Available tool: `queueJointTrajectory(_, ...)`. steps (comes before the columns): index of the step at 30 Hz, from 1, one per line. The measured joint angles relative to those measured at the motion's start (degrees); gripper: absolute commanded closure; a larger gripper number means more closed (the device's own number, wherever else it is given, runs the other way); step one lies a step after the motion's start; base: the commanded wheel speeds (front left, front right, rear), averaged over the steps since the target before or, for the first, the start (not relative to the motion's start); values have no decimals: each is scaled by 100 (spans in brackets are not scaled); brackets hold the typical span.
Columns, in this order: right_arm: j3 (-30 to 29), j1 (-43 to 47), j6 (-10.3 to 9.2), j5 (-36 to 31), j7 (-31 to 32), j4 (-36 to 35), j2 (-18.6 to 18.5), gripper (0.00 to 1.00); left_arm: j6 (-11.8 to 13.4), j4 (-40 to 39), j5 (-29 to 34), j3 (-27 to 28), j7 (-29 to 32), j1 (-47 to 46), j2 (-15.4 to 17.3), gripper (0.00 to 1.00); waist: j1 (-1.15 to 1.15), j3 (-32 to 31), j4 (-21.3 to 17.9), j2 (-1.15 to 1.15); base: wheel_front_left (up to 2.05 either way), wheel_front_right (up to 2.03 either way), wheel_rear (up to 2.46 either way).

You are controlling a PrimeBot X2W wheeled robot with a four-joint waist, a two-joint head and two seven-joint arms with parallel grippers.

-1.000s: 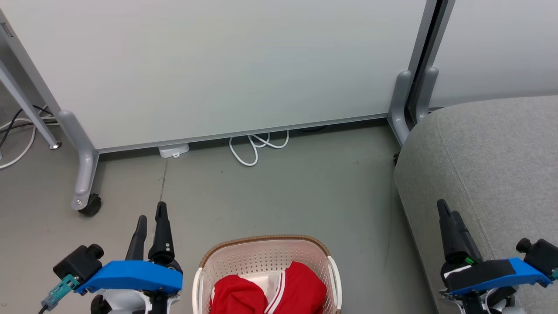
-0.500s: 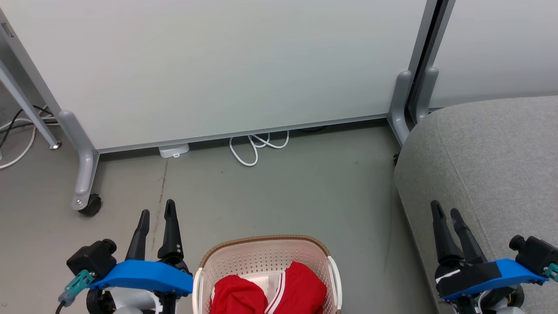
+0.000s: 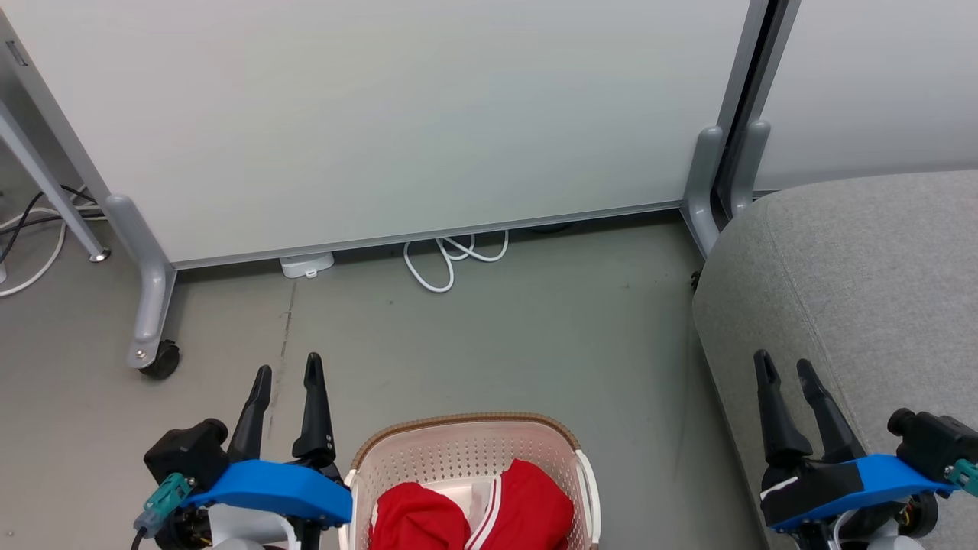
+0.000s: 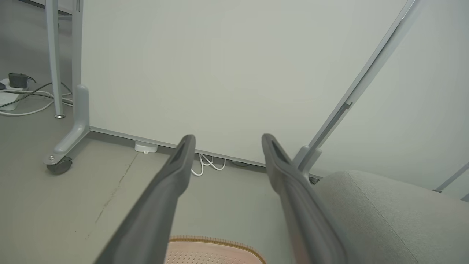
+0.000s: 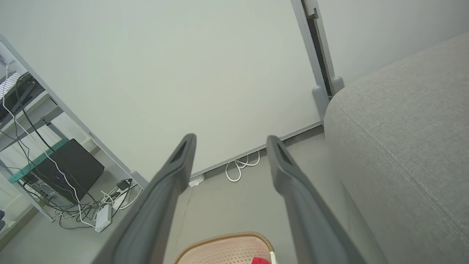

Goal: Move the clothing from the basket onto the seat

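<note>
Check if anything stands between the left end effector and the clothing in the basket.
No loose thing does. The left end effector, open, sits left of the basket, whose rim and wall lie between it and the clothing; the basket's top is open.

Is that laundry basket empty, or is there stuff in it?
Not empty. A plain red garment and a white-striped red garment lie bunched inside the basket; the picture's bottom edge cuts off their near parts.

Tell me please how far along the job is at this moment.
Nothing is moved yet: both red garments lie in the basket, none on the seat's visible part. Left gripper and right gripper are open, holding nothing. Both garments remain to carry over.
</note>
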Motion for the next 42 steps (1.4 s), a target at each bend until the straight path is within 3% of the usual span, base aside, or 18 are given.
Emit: queueJointTrajectory(42,-85,103,3,-2004,-230,-135,-15,0,92,73,1629,-294,-502,-30,-2,0,0,-7,33,0,0,0,0)
